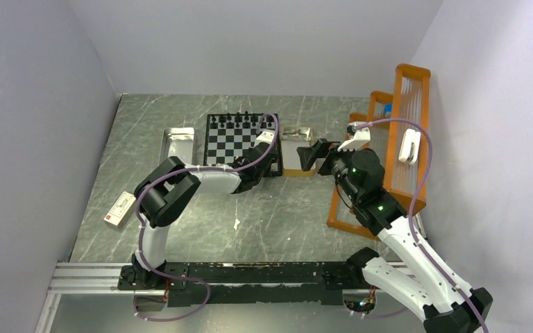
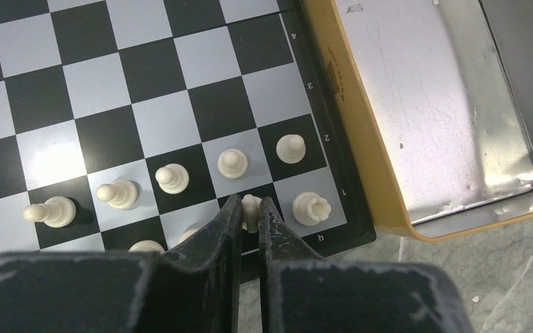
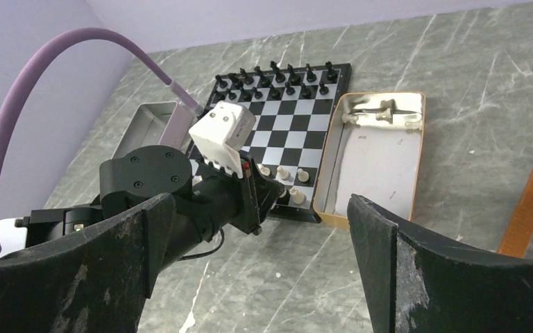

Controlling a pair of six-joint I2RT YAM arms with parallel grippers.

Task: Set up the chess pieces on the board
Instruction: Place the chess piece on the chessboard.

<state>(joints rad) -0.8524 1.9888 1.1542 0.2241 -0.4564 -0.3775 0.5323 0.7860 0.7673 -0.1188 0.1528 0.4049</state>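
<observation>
The board lies at the table's far middle, with black chess pieces along its far rows. My left gripper is shut on a whitish chess piece. It holds the piece over the near row, next to a white rook on the corner square. Several white pawns stand in the row behind. My right gripper is open and holds nothing. It hovers over bare table near the tan tray, where a few white pieces lie at the far end.
A silvery metal tray sits left of the board. An orange rack stands along the right wall behind the right arm. A small white and red box lies near the left table edge.
</observation>
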